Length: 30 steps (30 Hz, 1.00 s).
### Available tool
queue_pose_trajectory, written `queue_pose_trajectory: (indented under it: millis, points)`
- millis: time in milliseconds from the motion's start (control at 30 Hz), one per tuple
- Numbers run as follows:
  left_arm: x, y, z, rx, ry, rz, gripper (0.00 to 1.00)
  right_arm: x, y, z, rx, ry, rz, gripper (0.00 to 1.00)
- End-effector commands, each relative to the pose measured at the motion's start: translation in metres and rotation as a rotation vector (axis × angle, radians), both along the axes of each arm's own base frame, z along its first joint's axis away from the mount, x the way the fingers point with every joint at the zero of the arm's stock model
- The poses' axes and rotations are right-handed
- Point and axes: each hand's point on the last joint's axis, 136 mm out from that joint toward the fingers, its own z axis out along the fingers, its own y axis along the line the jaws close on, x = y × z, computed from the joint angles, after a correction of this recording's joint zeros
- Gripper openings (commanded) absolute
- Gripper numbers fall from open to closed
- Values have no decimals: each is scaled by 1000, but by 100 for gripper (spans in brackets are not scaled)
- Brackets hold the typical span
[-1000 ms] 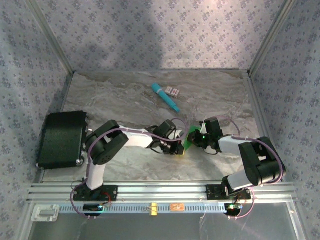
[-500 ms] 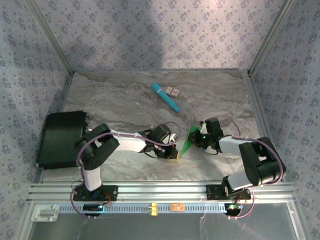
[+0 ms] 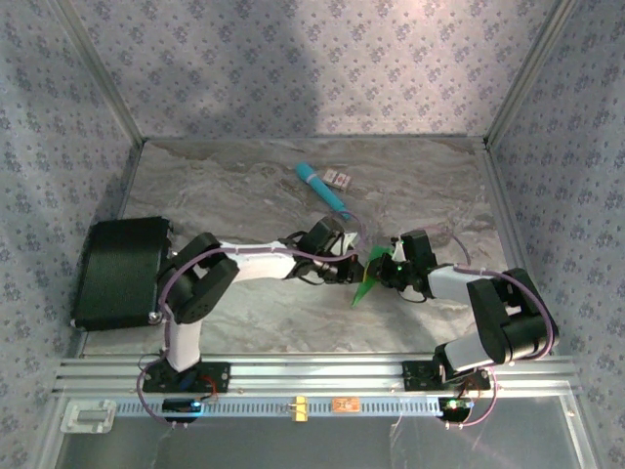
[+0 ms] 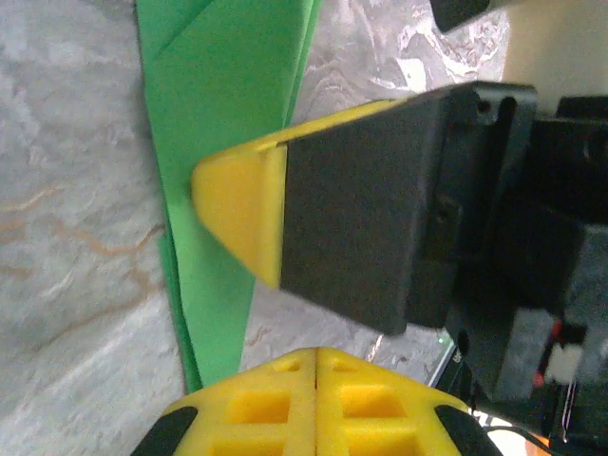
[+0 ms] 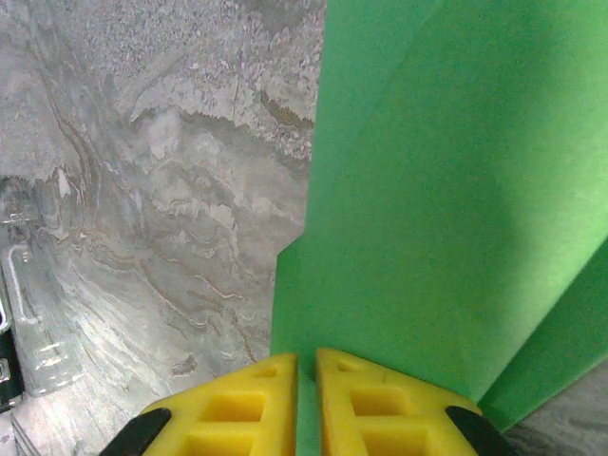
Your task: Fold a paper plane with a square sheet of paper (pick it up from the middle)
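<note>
The green square sheet of paper (image 3: 368,278) is folded into a narrow, pointed, layered shape like a paper plane, its tip toward the near edge. My right gripper (image 3: 384,268) is shut on its wide end; in the right wrist view the paper (image 5: 446,190) runs down between the yellow fingertips (image 5: 247,399). My left gripper (image 3: 350,256) sits just left of the paper, shut with nothing between its fingertips (image 4: 266,404). The left wrist view has the paper (image 4: 218,95) on the marble with the right gripper's yellow-tipped finger (image 4: 237,209) against it.
A teal cylindrical stick (image 3: 323,191) and a small pink card (image 3: 339,179) lie at the back centre. A black case (image 3: 121,272) sits at the left edge. Patterned walls close in the marble table (image 3: 244,186) on three sides.
My left gripper has drawn away from the paper's near tip and moved toward the back, staying shut. More of the paper's pointed tip shows. The right gripper keeps its hold in place.
</note>
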Motion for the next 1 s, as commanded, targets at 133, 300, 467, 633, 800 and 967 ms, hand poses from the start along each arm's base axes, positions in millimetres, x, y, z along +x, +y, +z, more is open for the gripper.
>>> queue_pose_trajectory:
  millis: [133,300,467,633,800,967]
  points:
    - [-2,-12,-19,4,54,-31,7,-18,-9,-17,-29,79,-15,15]
    - [-5,-13,-26,16,60,-41,7,-18,-9,-17,-25,80,-16,15]
    - [-6,-6,-47,99,81,-18,8,-18,-8,-15,-16,76,-17,15]
    - [-12,16,-75,221,119,22,0,-12,-7,-5,0,46,-14,16]
    - [-24,33,-91,277,164,51,0,6,-22,24,-9,-27,-48,18]
    - [-31,45,-94,295,182,83,0,9,-28,41,-23,-70,-52,19]
